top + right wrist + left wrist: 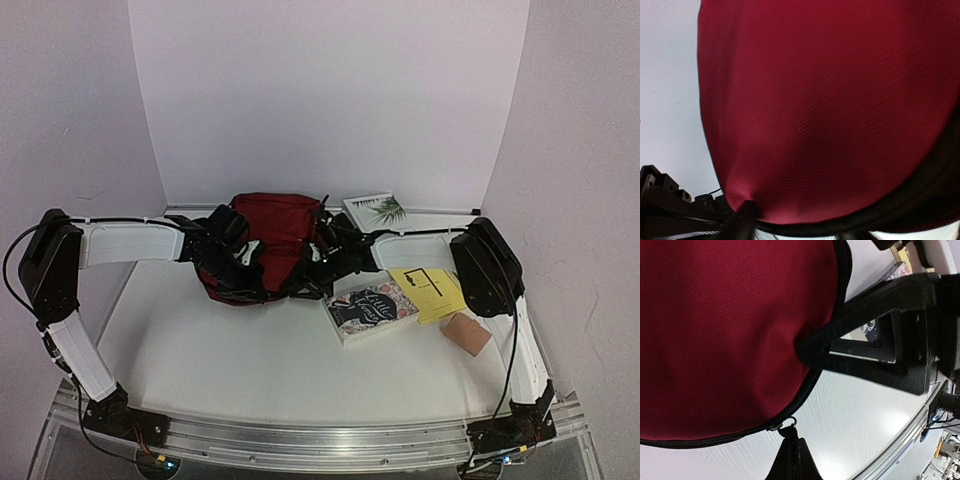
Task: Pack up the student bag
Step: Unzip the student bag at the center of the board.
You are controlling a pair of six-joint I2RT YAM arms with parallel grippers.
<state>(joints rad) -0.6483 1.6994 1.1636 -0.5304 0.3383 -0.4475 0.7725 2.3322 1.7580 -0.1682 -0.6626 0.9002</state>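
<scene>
The student bag (272, 228), dark red with black trim, lies at the back middle of the table and fills both wrist views (725, 330) (825, 100). My left gripper (238, 254) is at its left side, shut on the black zip pull (790, 460), which hangs from a metal ring on the zip. My right gripper (320, 252) is at the bag's right edge, open. One of its fingers (812, 347) presses a dimple into the cloth, also seen as a dark fingertip (741, 221). The other finger shows at the bottom edge of the right wrist view.
A patterned book (371, 308) lies right of the bag, with a yellow sheet (430, 292) and a tan block (467, 333) beside it. A white book with a plant picture (376, 210) lies at the back right. White walls close in on three sides.
</scene>
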